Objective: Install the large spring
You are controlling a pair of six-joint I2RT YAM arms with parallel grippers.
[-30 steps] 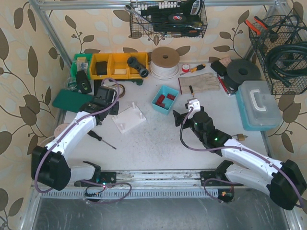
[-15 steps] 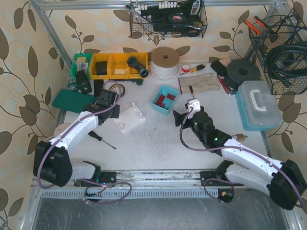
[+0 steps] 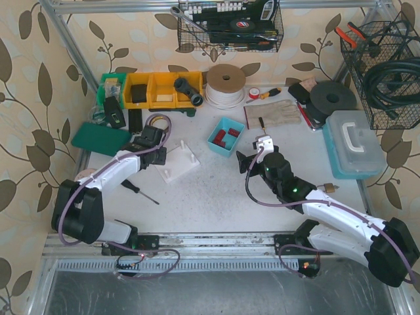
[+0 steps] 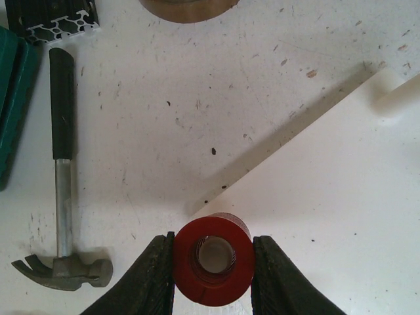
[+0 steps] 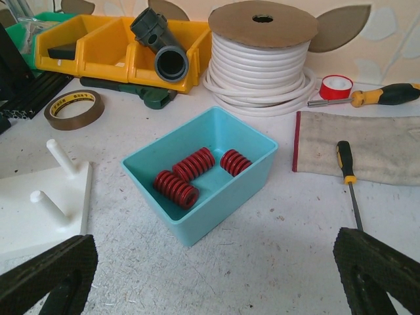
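Observation:
My left gripper (image 4: 213,262) is shut on a large red spring (image 4: 213,259), seen end-on between the two black fingers. It is held over the left corner of the white peg plate (image 4: 328,210). In the top view the left gripper (image 3: 157,155) sits at the left edge of that plate (image 3: 182,161); the spring is hidden there. My right gripper (image 3: 244,161) is open and empty, just right of the teal bin (image 3: 225,136). The right wrist view shows the bin (image 5: 216,216) holding three red springs (image 5: 176,188) and the plate's two pegs (image 5: 59,154).
A hammer (image 4: 60,197) lies left of the left gripper, with a brown tape roll (image 4: 187,6) beyond. A screwdriver (image 3: 139,191) lies in front of the left arm. Yellow bins (image 3: 154,88), a white cable spool (image 3: 226,85) and a toolbox (image 3: 354,143) stand behind.
My left gripper has moved down beside the white plate's left edge, still holding the spring. The right arm has not moved.

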